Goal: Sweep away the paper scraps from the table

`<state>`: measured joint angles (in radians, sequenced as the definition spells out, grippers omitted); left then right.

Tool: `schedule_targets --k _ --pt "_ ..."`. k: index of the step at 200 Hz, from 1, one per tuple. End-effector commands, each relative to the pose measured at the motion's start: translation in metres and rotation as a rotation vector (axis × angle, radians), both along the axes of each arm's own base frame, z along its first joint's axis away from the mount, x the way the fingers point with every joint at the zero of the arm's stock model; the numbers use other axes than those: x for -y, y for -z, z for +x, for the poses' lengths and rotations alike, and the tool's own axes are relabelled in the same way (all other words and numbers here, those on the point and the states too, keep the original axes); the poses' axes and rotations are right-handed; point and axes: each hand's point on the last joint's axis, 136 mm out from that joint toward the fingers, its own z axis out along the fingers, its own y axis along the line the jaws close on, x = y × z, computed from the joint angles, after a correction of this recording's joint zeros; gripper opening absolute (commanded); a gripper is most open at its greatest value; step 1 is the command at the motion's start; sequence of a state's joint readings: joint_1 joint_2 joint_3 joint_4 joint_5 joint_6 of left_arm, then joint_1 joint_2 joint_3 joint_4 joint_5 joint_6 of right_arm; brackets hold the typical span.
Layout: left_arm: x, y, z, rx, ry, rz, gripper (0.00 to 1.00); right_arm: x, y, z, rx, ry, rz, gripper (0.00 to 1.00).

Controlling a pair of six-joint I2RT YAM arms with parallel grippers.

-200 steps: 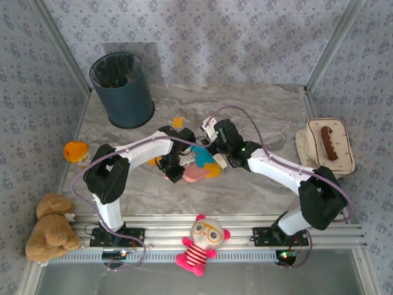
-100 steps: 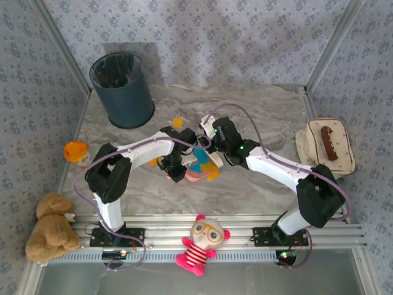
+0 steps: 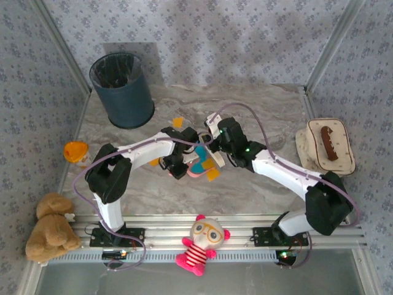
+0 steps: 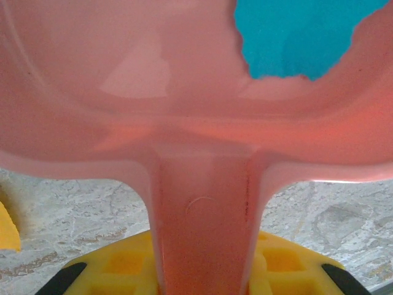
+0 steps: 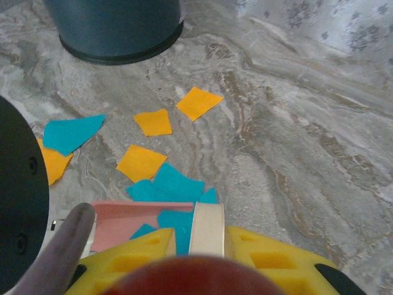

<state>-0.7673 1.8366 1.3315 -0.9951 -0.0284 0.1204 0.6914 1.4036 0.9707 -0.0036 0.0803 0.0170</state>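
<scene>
Now the right gripper [image 3: 214, 158], clamped on a cream brush [image 5: 207, 228], has risen near the pink plastic dustpan [image 4: 184, 92] clamped in the left gripper [image 4: 206, 270]; orange and cyan paper scraps [image 5: 141, 163] remain outside.

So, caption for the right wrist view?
Orange and cyan paper scraps on the grey marble table between a pink plastic dustpan and a navy bin.

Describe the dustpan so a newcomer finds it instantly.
On the marble table, look where the two arms meet mid-table. The left gripper holds a pink dustpan by its handle: the only pink scoop, far bigger than the flat orange and blue paper scraps around it.
</scene>
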Motion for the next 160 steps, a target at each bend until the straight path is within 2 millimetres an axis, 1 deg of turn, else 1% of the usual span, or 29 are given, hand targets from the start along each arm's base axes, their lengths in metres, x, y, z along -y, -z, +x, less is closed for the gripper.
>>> schedule_targets --k 1,41,53,66,91,124,160 --pt "-0.009 -0.002 -0.006 0.002 -0.007 0.036 0.0 0.015 -0.033 0.01 0.089 0.099 0.06 0.0" --pt "-0.013 -0.002 -0.01 -0.007 -0.012 0.043 0.0 0.034 -0.036 0.019 0.115 0.202 0.054 0.0" --pt "-0.014 -0.002 -0.012 -0.015 -0.01 0.044 0.0 0.04 -0.034 0.022 0.108 0.236 0.062 0.0" --pt "-0.015 -0.001 -0.014 -0.02 -0.015 0.045 0.0 0.046 -0.032 0.029 0.109 0.264 0.052 0.0" --pt "-0.014 -0.001 -0.015 -0.025 -0.017 0.039 0.0 0.051 -0.03 0.044 0.117 0.281 0.031 0.0" --pt "-0.012 -0.001 -0.017 -0.038 -0.019 0.03 0.0 0.054 -0.02 0.064 0.126 0.277 -0.02 0.0" --pt "-0.012 -0.001 -0.018 -0.041 -0.021 0.028 0.0 0.043 -0.008 0.076 0.117 0.188 -0.023 0.0"
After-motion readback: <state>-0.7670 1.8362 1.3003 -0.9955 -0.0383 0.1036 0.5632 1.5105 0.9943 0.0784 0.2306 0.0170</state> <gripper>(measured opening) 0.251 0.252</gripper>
